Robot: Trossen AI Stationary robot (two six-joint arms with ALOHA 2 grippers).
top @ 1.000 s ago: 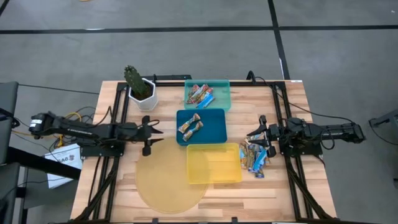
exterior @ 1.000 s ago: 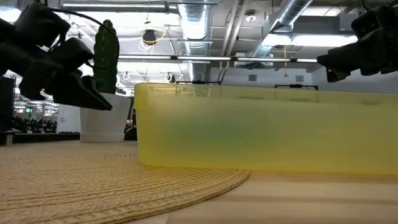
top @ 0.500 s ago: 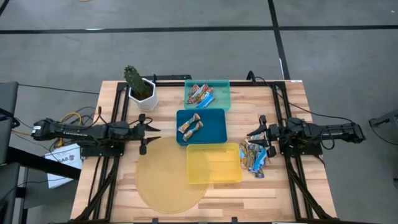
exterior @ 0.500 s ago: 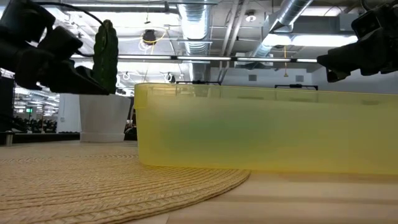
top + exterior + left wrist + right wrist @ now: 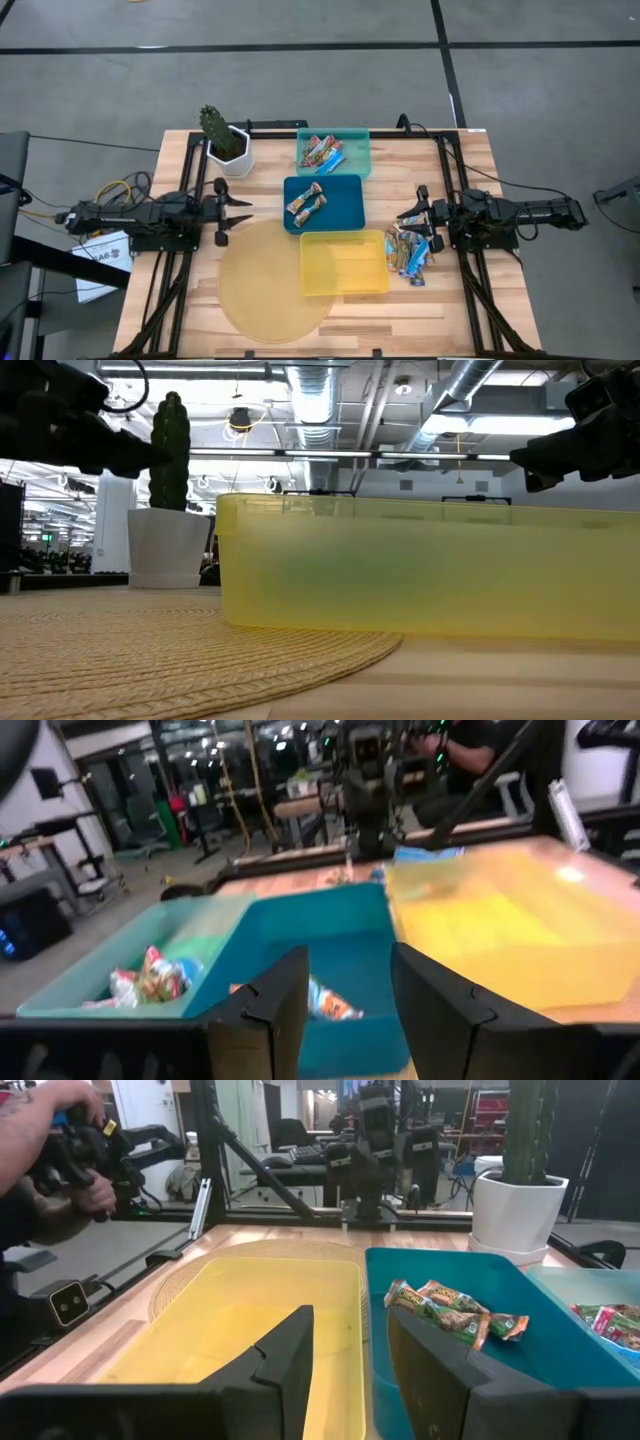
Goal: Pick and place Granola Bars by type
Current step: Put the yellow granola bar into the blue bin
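A: Starting at the left, what has changed?

B: The left gripper [image 5: 225, 199] has drawn back from the edge of the woven mat [image 5: 255, 300] towards the table's left side. Its fingers stand partly apart with nothing between them, so I'd judge that arm is clearing away, not picking.

A: And the trays?

B: Smooth hard plastic rectangles. The teal tray [image 5: 355, 160] holds shiny red-and-blue granola bars [image 5: 322, 152]; the blue tray [image 5: 340, 205] holds two tan bars [image 5: 306, 201]; the translucent yellow tray [image 5: 340, 265], partly on the round mat, is empty.

A: The right side?

B: The loose bars [image 5: 411, 253] lie crinkled on the wood beside the yellow tray. The right gripper [image 5: 424, 213] has stayed well above them, half open, holding nothing. Sorting is unfinished.
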